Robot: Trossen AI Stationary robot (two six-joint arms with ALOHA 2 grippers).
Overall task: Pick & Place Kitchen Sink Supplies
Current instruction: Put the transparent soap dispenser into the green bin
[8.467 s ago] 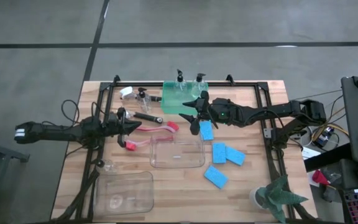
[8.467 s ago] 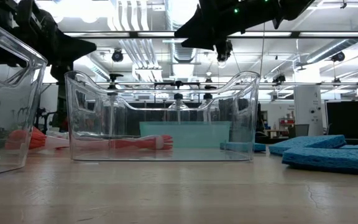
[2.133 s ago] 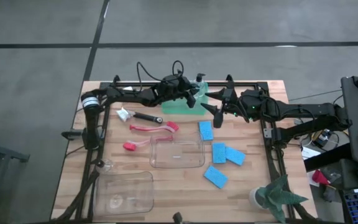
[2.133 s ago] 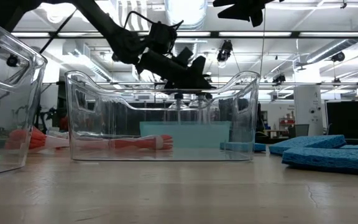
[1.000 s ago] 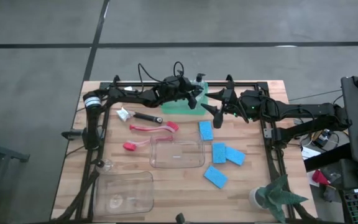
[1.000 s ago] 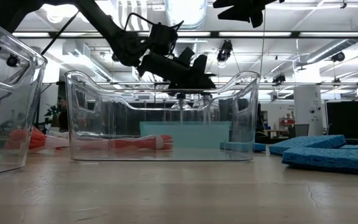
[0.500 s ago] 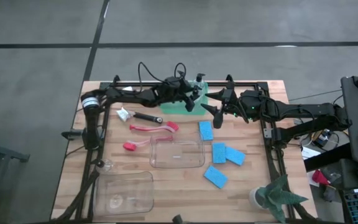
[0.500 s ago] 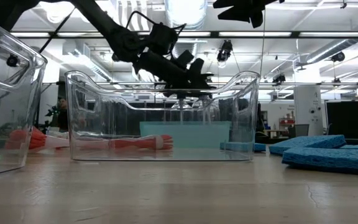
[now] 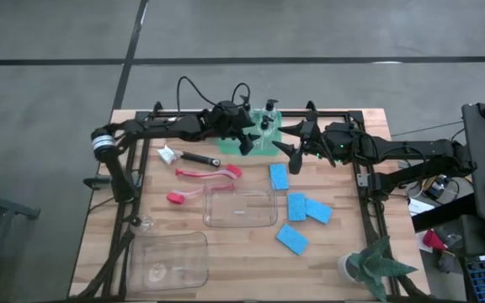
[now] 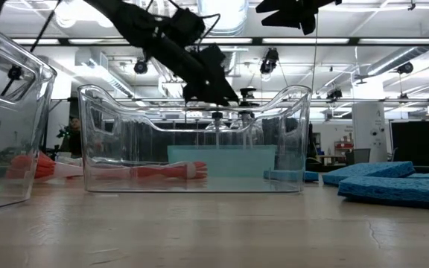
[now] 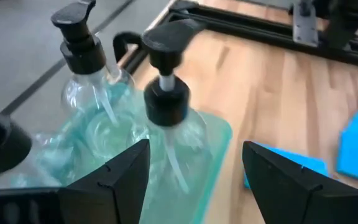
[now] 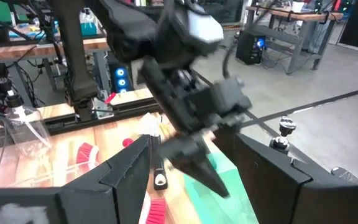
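Three pump bottles (image 11: 166, 118) stand upright in the translucent green tray (image 9: 236, 143) at the far edge of the table (image 9: 335, 210), and the left gripper (image 9: 244, 141) hangs just above them with its fingers spread and nothing between them. Facing it across the tray, the right gripper (image 9: 283, 148) holds nothing, its fingers apart. Four blue sponges (image 9: 297, 206) lie flat on the wood beside a clear bin (image 9: 239, 209); one rests near the tray. Red brushes (image 9: 209, 172) and a black brush (image 9: 199, 158) lie left of the bin
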